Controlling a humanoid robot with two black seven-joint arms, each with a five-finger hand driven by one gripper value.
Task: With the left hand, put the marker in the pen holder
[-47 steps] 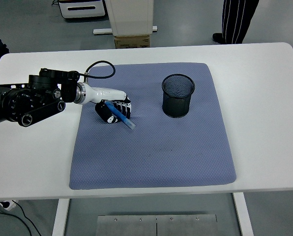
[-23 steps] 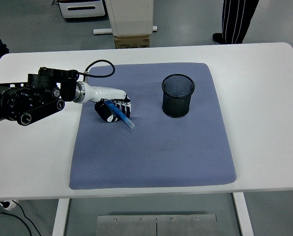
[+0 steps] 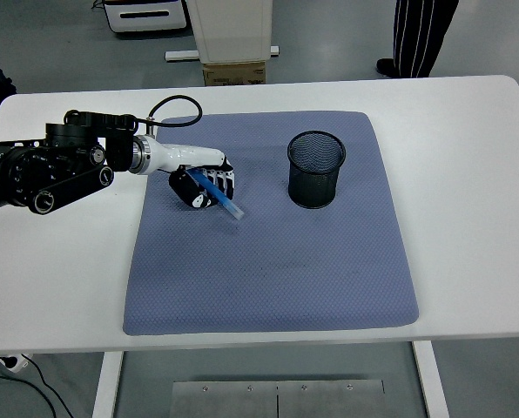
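Note:
My left hand (image 3: 202,185) hovers over the left part of the blue-grey mat (image 3: 268,261), its fingers curled around a blue marker (image 3: 227,204). The marker slants down and to the right, its tip sticking out below the hand. A black mesh pen holder (image 3: 315,169) stands upright on the mat's upper right part, well to the right of the hand, and looks empty. The right arm is out of sight.
The mat lies in the middle of the white table (image 3: 468,174). A black cable (image 3: 174,109) loops from the left wrist. Beyond the far table edge a person's legs (image 3: 416,37) stand, with a cardboard box (image 3: 233,73) and white furniture on the floor.
The left hand has lifted slightly and shifted up and a little right with the marker in it. The pen holder has stayed put.

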